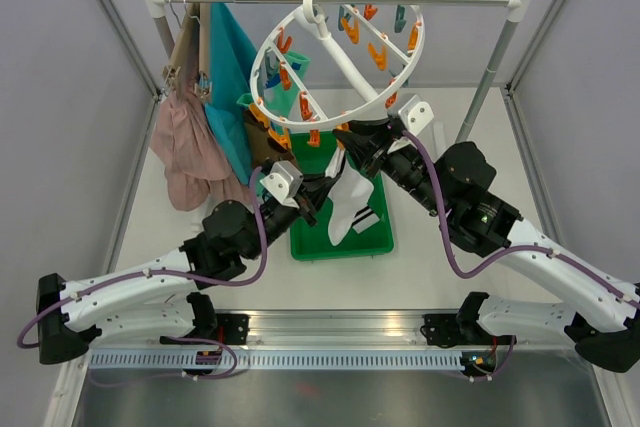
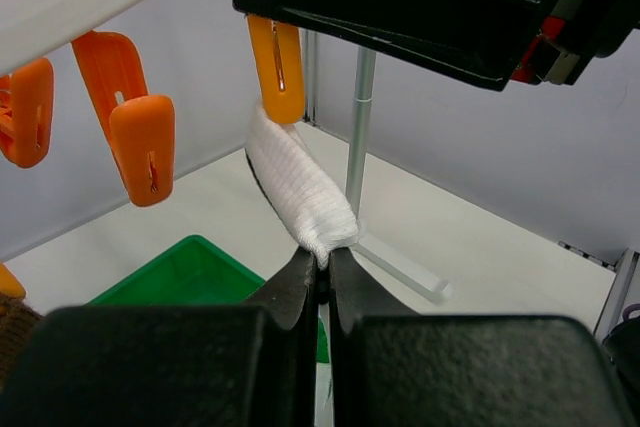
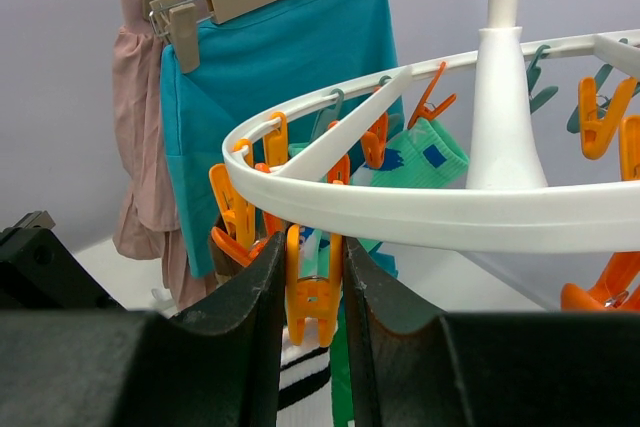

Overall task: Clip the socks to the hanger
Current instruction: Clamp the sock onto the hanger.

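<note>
Sock (image 2: 300,192) in left end effector (image 2: 322,282) disappears behind orange peg (image 2: 277,59).

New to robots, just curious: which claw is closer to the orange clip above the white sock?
Right: the right gripper squeezes the orange clip; the left gripper pinches the white sock just below it.

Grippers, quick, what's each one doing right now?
Left gripper: closed, pinching the white sock.
Right gripper: closed on an orange peg of the hanger.
</note>
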`<state>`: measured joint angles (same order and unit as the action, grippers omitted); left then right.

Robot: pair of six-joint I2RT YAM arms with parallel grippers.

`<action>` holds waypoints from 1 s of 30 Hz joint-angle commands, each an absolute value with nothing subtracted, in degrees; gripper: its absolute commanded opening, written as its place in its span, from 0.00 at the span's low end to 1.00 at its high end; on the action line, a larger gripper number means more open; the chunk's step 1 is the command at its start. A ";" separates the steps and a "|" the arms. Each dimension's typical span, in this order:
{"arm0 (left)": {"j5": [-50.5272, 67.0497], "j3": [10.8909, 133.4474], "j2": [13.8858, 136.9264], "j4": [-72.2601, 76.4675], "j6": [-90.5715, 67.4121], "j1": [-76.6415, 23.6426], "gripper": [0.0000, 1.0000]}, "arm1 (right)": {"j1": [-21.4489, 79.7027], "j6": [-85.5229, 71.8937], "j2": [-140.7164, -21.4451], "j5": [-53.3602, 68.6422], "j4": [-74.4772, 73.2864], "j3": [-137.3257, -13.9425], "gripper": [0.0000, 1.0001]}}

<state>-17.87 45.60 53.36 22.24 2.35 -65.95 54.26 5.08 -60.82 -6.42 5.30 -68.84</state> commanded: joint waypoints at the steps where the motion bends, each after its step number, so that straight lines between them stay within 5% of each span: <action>1: -18.45 47.46 53.26 25.84 -1.39 -65.13 0.02 | 54.58 4.13 -60.56 -7.29 5.80 -71.37 0.00; 30: -11.16 41.40 57.92 44.54 -3.52 -64.34 0.02 | 54.67 0.44 -60.82 -9.58 2.81 -72.86 0.00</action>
